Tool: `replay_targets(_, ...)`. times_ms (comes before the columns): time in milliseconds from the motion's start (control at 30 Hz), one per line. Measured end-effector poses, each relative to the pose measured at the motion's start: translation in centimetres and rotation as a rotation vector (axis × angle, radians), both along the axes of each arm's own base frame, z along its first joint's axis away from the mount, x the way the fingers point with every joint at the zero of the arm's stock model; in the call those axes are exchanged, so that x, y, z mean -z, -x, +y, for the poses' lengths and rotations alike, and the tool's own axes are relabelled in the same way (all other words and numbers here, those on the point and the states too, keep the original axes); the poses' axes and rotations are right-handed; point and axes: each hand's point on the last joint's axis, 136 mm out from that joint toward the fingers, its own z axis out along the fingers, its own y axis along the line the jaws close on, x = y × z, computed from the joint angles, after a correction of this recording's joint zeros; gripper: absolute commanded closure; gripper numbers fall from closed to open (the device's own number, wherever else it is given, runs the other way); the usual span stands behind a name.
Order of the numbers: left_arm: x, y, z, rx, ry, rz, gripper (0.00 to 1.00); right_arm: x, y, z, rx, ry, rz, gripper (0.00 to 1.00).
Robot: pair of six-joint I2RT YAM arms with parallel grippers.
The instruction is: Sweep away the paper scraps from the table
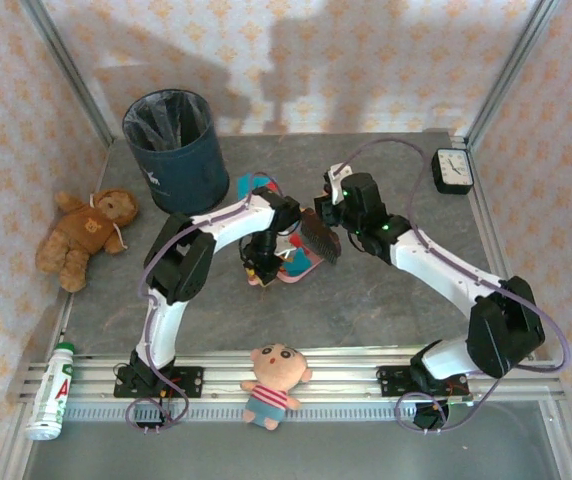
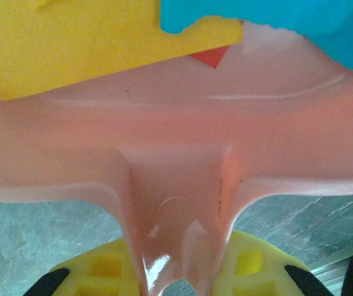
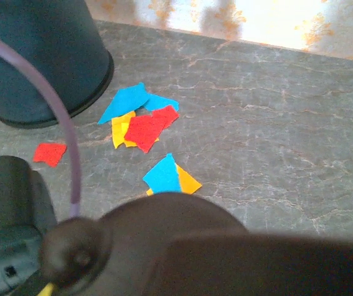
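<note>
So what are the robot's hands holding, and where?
Left hand grips the pink plastic dustpan by its handle; right hand grips the dark brown brush by its handle.

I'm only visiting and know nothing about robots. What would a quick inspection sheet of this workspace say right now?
Surface: dark grey table with an aluminium rail along its front.
Job's things: paper scraps in red, blue, yellow and orange, lying loose beside the bin; a few at the mouth of the dustpan.
Clutter: teddy bear, clock, bottle, doll.
Grippers: left gripper shut on the dustpan's handle; right gripper shut on a dark brush.
Cables: purple cable along each arm.
Surroundings: patterned walls.
</note>
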Motion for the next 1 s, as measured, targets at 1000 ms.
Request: replay_targets(1000,0.1,-3.2,4.1,-0.107,-0.015,-0.013,1.00,0.3,-10.5,-1.9,0.332,0.105,-0.135,1.00)
